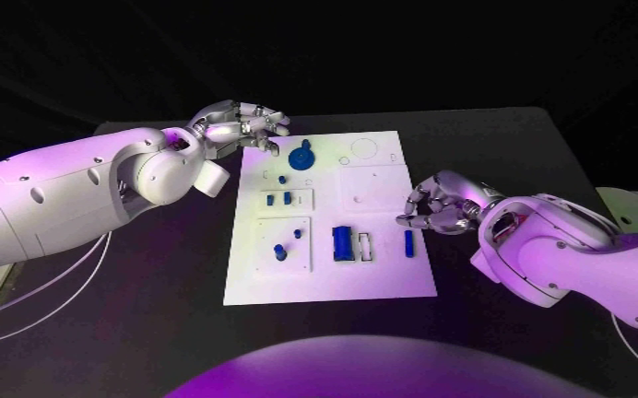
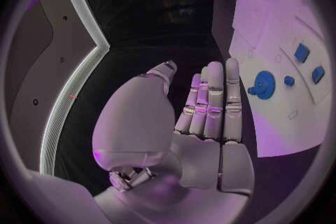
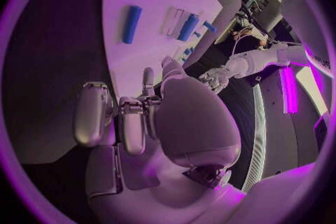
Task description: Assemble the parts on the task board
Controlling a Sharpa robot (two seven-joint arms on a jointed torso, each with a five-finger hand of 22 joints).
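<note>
The white task board [image 1: 379, 274] lies in the middle of the black table. On it are a blue gear [image 1: 301, 155], two small blue pegs [image 1: 278, 200], a blue block [image 1: 343, 243] and a blue bar [image 1: 408, 243]. My left hand [image 1: 243, 126] hovers at the board's far left corner, next to the gear [image 2: 265, 84]; its fingers [image 2: 213, 98] are stretched out and hold nothing. My right hand [image 1: 436, 206] sits at the board's right edge, just beyond the bar [image 3: 131, 23], with its fingers [image 3: 133, 117] loosely bent and nothing in them.
More small blue pieces [image 1: 280, 251] lie on the board's near left panel. Outlined recesses [image 1: 361, 147] mark the board's far right part. Bare black table surrounds the board on every side.
</note>
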